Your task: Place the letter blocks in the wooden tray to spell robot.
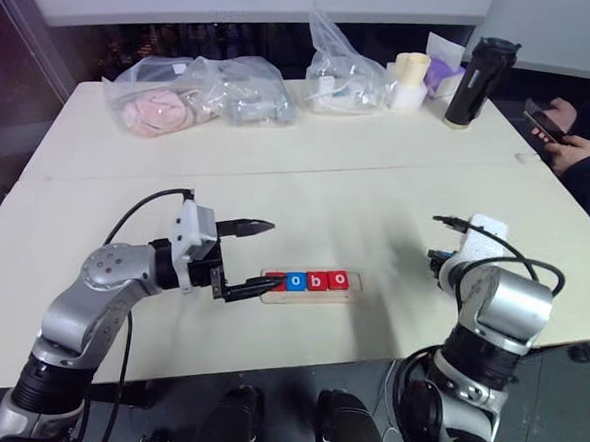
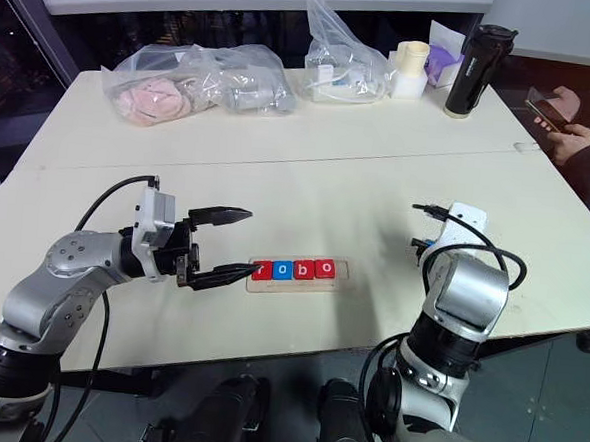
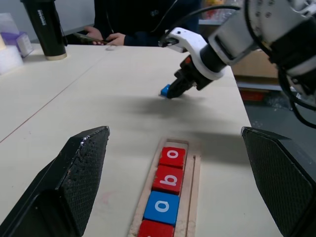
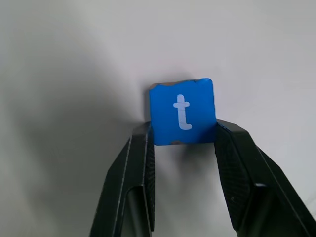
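Blue t block (image 4: 181, 112) pinched by downward-angled right claw (image 4: 182, 140).

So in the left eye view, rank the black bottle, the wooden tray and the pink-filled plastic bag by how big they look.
1. pink-filled plastic bag
2. black bottle and wooden tray: about alike, so unranked. The tray also lies nearer the camera, which flatters it.

I note: bare pale tabletop (image 1: 396, 212) between narrow wooden tray (image 1: 352, 294) and right gripper (image 3: 169, 93), passable; left gripper (image 1: 251, 258) crowds tray's left end.
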Action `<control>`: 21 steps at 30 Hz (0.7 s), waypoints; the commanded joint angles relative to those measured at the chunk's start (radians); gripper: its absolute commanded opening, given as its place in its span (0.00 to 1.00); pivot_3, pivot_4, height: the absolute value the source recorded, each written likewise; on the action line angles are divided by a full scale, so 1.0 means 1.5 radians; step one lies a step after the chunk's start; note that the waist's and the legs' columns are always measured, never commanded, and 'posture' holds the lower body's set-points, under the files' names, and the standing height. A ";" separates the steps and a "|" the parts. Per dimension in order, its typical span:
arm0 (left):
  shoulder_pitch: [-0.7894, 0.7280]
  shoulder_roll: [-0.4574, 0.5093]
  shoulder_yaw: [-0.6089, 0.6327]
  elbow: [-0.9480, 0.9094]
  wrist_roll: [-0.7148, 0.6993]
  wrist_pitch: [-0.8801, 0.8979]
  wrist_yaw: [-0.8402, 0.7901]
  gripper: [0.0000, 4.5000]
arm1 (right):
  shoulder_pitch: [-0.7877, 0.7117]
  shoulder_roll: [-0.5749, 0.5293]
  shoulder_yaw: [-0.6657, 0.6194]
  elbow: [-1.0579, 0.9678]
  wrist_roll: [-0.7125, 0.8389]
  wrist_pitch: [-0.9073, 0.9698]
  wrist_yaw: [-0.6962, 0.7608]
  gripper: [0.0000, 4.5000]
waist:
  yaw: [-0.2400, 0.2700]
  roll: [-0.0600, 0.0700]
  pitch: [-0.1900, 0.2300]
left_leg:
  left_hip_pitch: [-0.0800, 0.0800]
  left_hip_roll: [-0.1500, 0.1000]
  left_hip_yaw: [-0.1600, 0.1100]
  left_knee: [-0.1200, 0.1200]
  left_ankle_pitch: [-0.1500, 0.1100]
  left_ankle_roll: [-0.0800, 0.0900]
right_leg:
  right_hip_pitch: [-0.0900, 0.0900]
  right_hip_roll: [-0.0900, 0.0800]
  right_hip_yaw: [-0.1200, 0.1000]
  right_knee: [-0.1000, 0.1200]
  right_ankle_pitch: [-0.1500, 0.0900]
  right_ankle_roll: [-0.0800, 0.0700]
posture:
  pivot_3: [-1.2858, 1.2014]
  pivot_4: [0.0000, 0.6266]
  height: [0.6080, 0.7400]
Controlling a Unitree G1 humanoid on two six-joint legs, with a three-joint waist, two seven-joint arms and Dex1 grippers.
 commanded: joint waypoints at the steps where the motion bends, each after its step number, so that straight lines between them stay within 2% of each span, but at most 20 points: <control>1: -0.010 0.002 0.008 -0.009 -0.001 -0.010 -0.002 1.00 | 0.024 -0.002 0.044 -0.065 0.020 0.005 0.041 0.25 | -0.001 0.000 0.000 | 0.000 0.000 0.000 0.000 0.000 0.000 | 0.000 0.000 0.000 0.000 0.000 0.000 | 0.52 0.24 1.00; 8: -0.011 -0.003 0.003 -0.007 0.003 -0.012 -0.001 1.00 | 0.096 0.022 0.111 -0.159 0.018 0.005 0.092 0.25 | 0.001 0.000 0.000 | 0.000 0.000 0.000 -0.001 0.000 0.000 | 0.000 0.000 0.000 0.000 -0.001 0.000 | 0.52 0.24 1.00; 16: -0.005 0.003 0.010 -0.010 0.002 -0.012 -0.002 1.00 | 0.173 -0.042 0.167 -0.210 0.023 0.005 0.152 0.25 | 0.002 0.000 0.000 | -0.001 0.000 0.000 -0.001 0.000 0.000 | 0.000 -0.001 0.000 -0.004 -0.001 0.000 | 0.52 0.24 1.00; 21: -0.005 0.002 0.009 -0.008 0.003 -0.014 -0.002 1.00 | 0.187 -0.050 0.175 -0.231 0.010 0.005 0.175 0.25 | 0.002 0.000 0.000 | -0.002 0.000 0.000 -0.003 0.000 0.000 | 0.000 -0.001 0.000 -0.006 -0.001 0.000 | 0.52 0.24 1.00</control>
